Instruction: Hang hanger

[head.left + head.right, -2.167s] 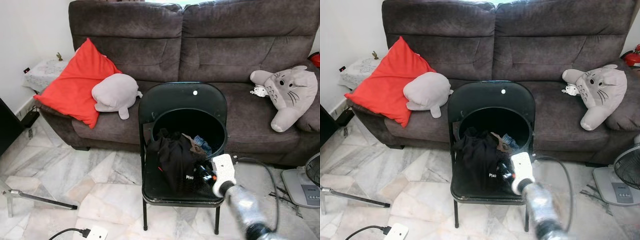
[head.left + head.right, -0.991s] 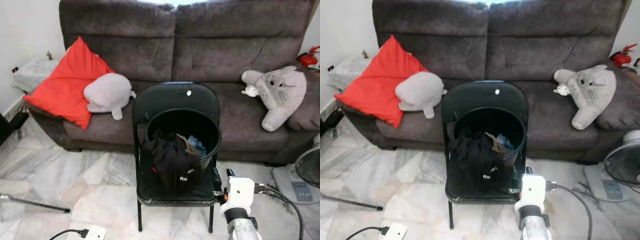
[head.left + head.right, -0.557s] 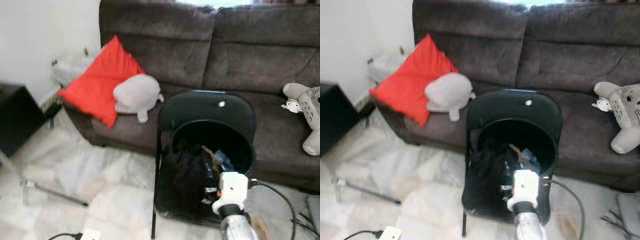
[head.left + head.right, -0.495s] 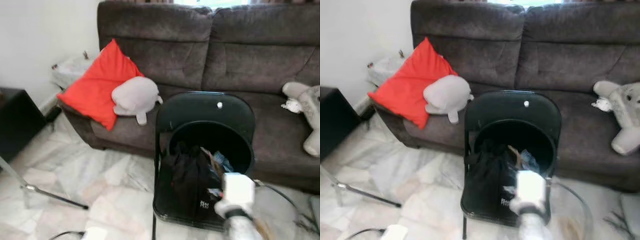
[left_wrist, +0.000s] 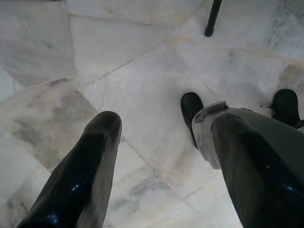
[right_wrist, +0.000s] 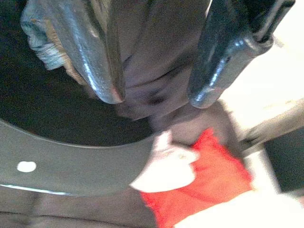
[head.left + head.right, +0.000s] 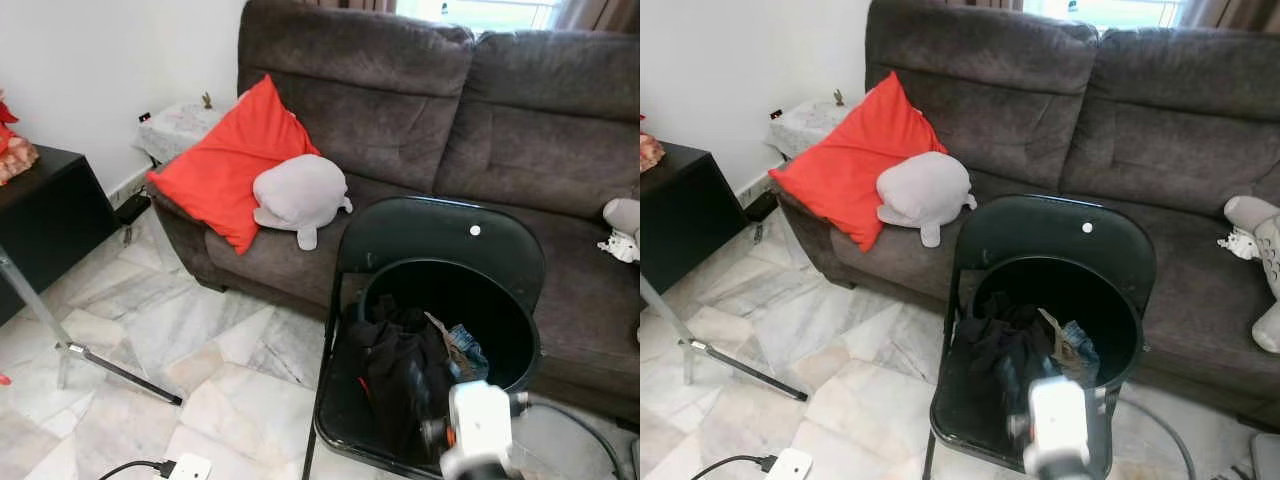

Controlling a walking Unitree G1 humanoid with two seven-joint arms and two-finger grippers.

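A hanger cannot be picked out with any certainty. What shows is a heap of clothes spilling from a black bucket, and any hanger among them is hidden or too blurred to tell. The bucket lies tipped on its side on the seat of a black folding chair, its mouth facing the camera. A dark garment hangs out over the rim onto the seat, with a scrap of blue denim just beside it inside the bucket.

The right gripper is at the bucket's mouth. Its jaws stand apart, and the dark garment lies in the gap between them. Whether the fingertips touch the cloth is not clear. From the head views the arm's white wrist housing sits low in front of the chair, blurred.

The left gripper hangs over the marble floor with its jaws open and nothing in them.

Behind the chair runs a dark brown sofa. A red cushion leans on it, with a grey plush toy resting against the cushion. To the robot's left stands a black cabinet. A metal stand leg and a white power strip lie on the floor.
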